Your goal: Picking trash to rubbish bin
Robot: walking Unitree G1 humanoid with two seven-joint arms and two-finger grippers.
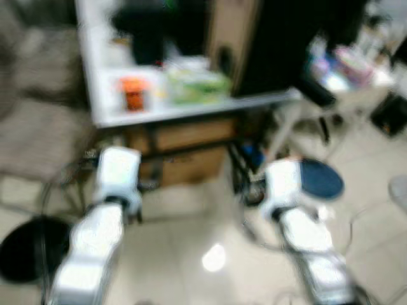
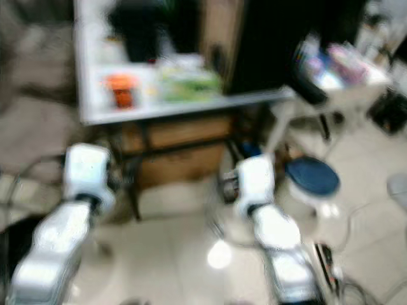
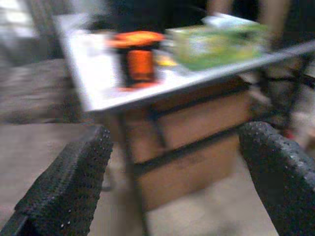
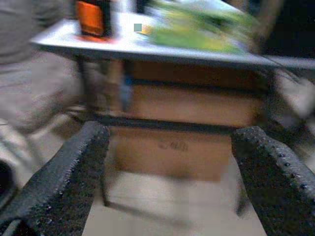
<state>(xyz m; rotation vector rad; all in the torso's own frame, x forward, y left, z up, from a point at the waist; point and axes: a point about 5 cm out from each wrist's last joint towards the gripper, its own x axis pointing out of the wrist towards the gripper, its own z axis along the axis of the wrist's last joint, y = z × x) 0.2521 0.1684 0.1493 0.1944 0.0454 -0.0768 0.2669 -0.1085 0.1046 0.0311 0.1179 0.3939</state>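
We hold both claws spread and empty, left gripper (image 3: 177, 182) and right gripper (image 4: 167, 182), in front of a white table (image 1: 191, 108) carrying what seems, through blur, an orange container (image 3: 138, 64) beside a green packet (image 3: 216, 42)

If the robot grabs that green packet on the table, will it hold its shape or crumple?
The green packet looks like a soft, flat plastic pack, so it would probably give and crinkle under a grip, though blur hides detail. It seems light for its size. Lying flat on the table, it should slide rather than tip.
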